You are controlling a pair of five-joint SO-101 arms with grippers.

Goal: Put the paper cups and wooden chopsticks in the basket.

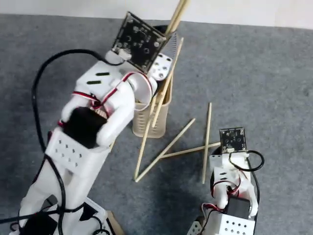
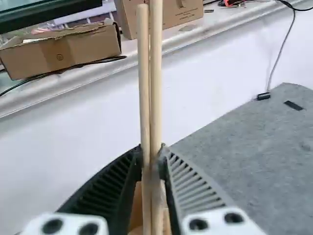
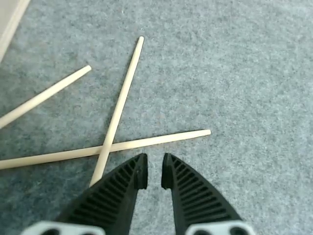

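My left gripper hangs above the beige perforated basket, shut on two wooden chopsticks that point upward. Another chopstick stands tilted in the basket. Several more lie on the grey mat: one against the basket's front, one slanting beside it, and two crossing. My right gripper sits low over that crossing pair, its jaws shut to a narrow gap with nothing between them. The crosswise stick lies just beyond its fingertips.
The grey mat is bare on the right and at the back. A black cable loops off the left arm. Beyond the mat in the left wrist view are a white surface and cardboard boxes.
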